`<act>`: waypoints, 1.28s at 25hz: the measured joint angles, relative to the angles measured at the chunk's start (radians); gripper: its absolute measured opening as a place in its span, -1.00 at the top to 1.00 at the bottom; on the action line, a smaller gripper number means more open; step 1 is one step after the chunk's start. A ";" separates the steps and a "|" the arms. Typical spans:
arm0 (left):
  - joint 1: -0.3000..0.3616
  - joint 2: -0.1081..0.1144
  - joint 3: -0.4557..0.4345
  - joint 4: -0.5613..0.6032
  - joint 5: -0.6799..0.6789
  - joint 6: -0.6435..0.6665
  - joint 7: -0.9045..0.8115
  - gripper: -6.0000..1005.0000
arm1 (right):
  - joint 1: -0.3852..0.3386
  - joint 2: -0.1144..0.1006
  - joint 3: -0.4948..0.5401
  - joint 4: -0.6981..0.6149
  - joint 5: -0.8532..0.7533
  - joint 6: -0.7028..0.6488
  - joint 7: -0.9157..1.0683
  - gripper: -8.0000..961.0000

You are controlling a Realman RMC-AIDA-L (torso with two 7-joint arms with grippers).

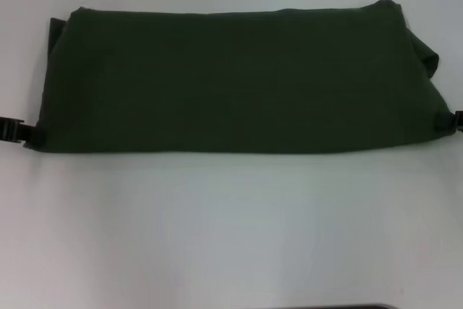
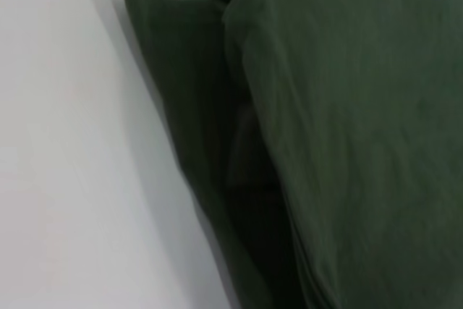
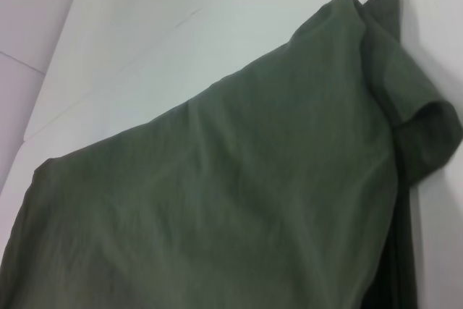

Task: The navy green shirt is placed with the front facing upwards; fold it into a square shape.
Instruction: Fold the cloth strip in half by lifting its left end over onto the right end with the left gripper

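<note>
The head view alone took in the whole shirt (image 1: 231,81) and both grippers. It lay as a wide folded band across the far half of the white table (image 1: 231,229), plain green side up, with no lettering in sight. Its long axis ran from nine o'clock to three o'clock, and its straight near edge faced the robot.

The left gripper (image 1: 27,132) sat at the band's near corner at nine o'clock, its black fingers pinching the cloth edge there. The right gripper (image 1: 447,121) sat at the opposite near corner at three o'clock, and its fingers likewise gripped the hem, one dark pad lying on top of the fabric. Most of each gripper was cut off by the edge of the view.

The left wrist view showed what the head view could not: the stacked layers at that end of the shirt (image 2: 340,150), with a dark gap opening between the upper fold and the layer beneath, and a pointed corner sticking out beyond the top layer. No fingers showed in it.

The right wrist view gave the other end of the shirt (image 3: 217,208), where a sleeve (image 3: 423,132) curled open past the fold, near two o'clock in the head view. A pale seam line crossed the table (image 3: 145,27) beyond.
</note>
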 joint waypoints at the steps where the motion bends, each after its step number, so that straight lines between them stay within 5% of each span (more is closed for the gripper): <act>1: 0.002 0.000 -0.011 0.004 0.001 0.014 0.003 0.98 | 0.000 0.000 -0.002 0.000 0.000 -0.003 0.000 0.95; 32: 0.133 -0.001 -0.162 0.100 0.011 0.276 0.074 0.98 | -0.054 -0.010 0.006 -0.008 -0.077 -0.197 -0.022 0.95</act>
